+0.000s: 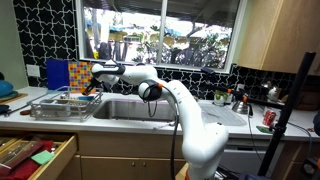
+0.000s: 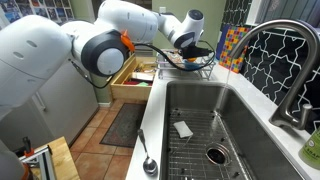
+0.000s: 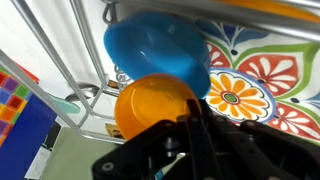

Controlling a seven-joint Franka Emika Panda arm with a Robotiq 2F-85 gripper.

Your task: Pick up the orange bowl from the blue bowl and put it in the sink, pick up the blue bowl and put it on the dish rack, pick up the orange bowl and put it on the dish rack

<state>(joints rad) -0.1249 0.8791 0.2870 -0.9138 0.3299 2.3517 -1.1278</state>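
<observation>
With the blue bowl (image 3: 155,48) in the dish rack (image 1: 60,108), your jaws grip the orange bowl (image 3: 150,108) beside it, so only the release seems left.

The glossy blue plastic bowl (image 3: 158,48) and the glossy orange plastic bowl (image 3: 150,105) are each one solid colour. The flat mat (image 3: 250,90) shows orange, red and green flowers on white. In an exterior view the black wall tiles (image 1: 40,30) carry a white lattice.
</observation>
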